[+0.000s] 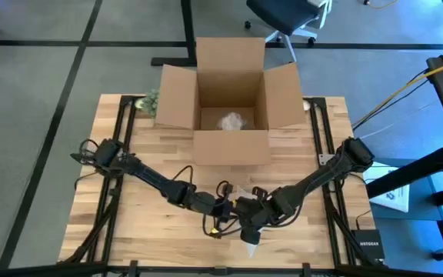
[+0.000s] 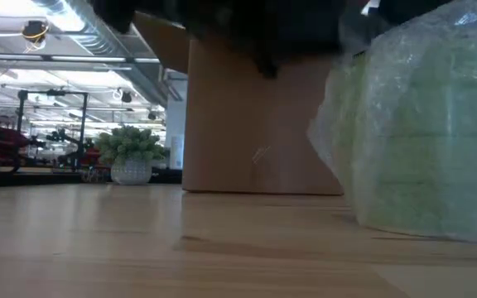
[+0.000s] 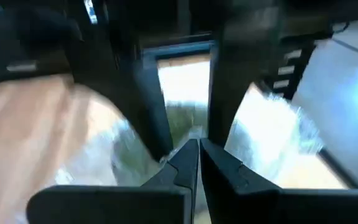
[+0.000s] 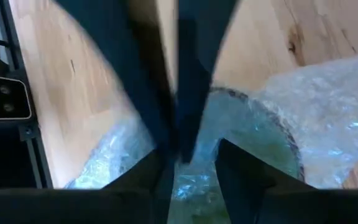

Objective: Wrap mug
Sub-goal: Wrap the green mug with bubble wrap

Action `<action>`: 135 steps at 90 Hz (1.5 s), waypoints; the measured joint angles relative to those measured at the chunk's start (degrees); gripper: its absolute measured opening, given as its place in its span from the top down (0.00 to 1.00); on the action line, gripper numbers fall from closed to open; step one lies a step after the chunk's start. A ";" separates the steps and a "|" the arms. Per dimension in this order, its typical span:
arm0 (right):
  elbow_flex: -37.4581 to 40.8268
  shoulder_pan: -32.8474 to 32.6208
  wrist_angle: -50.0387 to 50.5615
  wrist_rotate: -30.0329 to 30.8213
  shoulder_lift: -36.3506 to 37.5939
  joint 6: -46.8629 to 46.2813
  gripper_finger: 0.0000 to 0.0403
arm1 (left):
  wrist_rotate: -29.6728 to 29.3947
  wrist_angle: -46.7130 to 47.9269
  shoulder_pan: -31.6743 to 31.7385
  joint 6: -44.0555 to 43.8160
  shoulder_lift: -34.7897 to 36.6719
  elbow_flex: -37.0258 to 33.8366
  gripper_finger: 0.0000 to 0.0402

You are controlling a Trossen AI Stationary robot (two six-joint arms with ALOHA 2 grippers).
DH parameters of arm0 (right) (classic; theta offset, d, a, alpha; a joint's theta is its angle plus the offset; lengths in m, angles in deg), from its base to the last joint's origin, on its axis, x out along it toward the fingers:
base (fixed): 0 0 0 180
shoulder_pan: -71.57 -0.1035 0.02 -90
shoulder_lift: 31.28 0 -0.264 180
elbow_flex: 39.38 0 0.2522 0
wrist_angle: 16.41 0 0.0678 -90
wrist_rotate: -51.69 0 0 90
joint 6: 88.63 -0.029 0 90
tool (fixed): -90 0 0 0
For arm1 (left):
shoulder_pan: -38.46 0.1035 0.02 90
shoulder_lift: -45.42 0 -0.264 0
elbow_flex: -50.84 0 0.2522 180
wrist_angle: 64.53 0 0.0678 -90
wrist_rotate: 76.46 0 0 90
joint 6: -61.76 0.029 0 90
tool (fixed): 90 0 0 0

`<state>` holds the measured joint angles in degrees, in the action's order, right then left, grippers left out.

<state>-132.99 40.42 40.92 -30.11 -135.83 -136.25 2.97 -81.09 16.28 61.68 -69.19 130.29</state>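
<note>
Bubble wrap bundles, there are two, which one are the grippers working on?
The bubble-wrapped mug at the table's near edge, between the left gripper and right gripper. The other bundle lies inside the cardboard box.

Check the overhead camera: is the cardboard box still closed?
No, the cardboard box has its flaps folded open, and a clear wrapped bundle lies inside.

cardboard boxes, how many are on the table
1. The open cardboard box stands at the table's far edge, behind both grippers, with a wrapped bundle inside. None seems hidden.
</note>
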 joint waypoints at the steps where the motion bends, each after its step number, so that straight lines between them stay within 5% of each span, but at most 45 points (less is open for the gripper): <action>1: 0.00 0.00 0.00 -0.15 0.00 0.00 0.75 | 0.04 -0.25 0.03 -0.03 -0.23 0.00 1.00; 38: -14.17 -1.13 16.62 -2.79 0.20 3.05 0.75 | 0.37 -0.64 0.54 -1.43 -0.80 0.05 1.00; 53: -17.57 -2.49 21.95 0.79 0.28 3.15 0.76 | 0.33 -0.82 0.54 -1.43 -0.87 0.04 1.00; 71: -11.00 -1.30 11.81 1.23 0.28 4.87 0.98 | 0.32 -0.84 0.54 -1.43 -0.87 0.02 1.00; 99: 6.25 -0.54 -8.30 -1.05 0.59 2.24 0.99 | 0.27 2.10 0.06 1.72 0.10 -0.18 1.00; 135: 8.37 0.08 -4.83 -4.30 -0.31 0.33 1.00 | -0.11 1.84 -0.34 2.06 0.75 -0.11 1.00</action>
<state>-124.62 40.50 36.09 -34.41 -136.13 -135.92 2.86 -79.26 15.94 63.74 -68.44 130.18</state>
